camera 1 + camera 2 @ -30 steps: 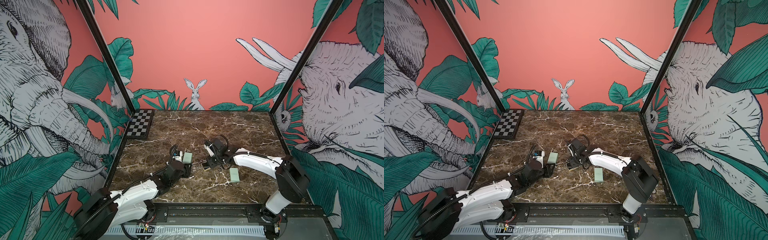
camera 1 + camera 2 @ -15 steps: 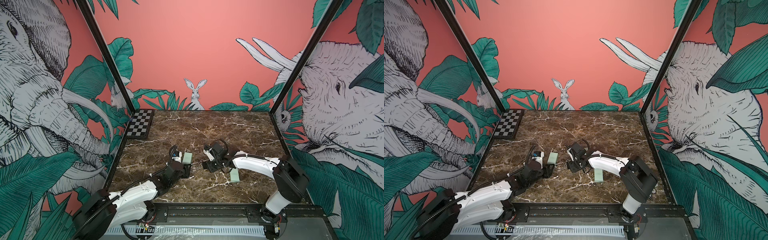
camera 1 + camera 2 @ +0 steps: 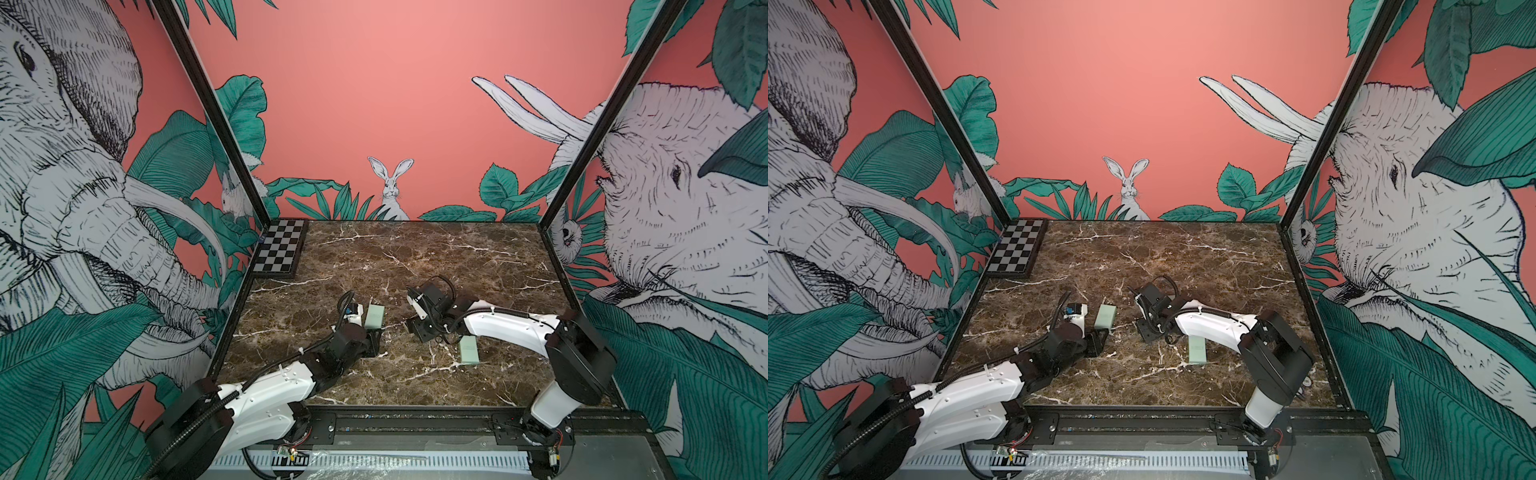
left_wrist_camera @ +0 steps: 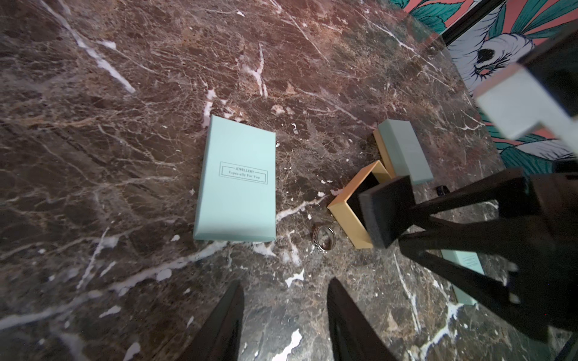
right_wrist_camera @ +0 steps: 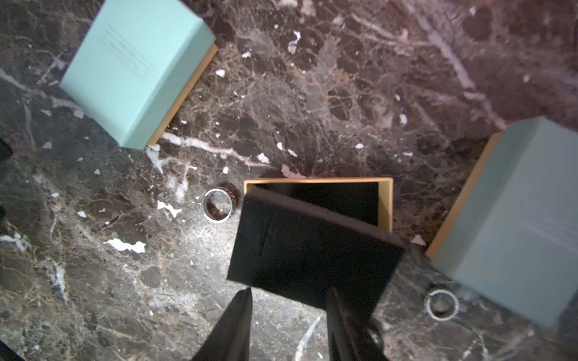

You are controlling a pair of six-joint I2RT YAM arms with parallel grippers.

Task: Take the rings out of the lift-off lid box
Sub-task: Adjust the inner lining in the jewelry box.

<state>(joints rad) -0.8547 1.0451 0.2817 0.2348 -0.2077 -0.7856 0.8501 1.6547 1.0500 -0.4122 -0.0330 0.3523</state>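
The open box (image 5: pixel 385 200), tan-rimmed with a black inside, sits on the marble just beyond my right gripper (image 5: pixel 291 300). That gripper is open, and a black foam pad (image 5: pixel 312 247) lies tilted across the box at its fingertips. One ring (image 5: pixel 216 218) lies on the marble beside the box, and a second ring (image 5: pixel 441 316) lies by a mint-green box (image 5: pixel 516 218). In the left wrist view the same open box (image 4: pixel 347 212) and a ring (image 4: pixel 316 239) lie ahead of my left gripper (image 4: pixel 284 290), which is open and empty.
A labelled mint-green box (image 4: pixel 234 181) lies flat near the left gripper, and another mint-green box (image 5: pixel 137 68) lies further off. In both top views mint boxes (image 3: pixel 374 316) (image 3: pixel 1197 351) sit by each arm. A checkerboard (image 3: pixel 278 249) lies at the back left.
My right gripper's jaws stand wider than before, and that arm has come slightly nearer the front. The left arm has not moved.
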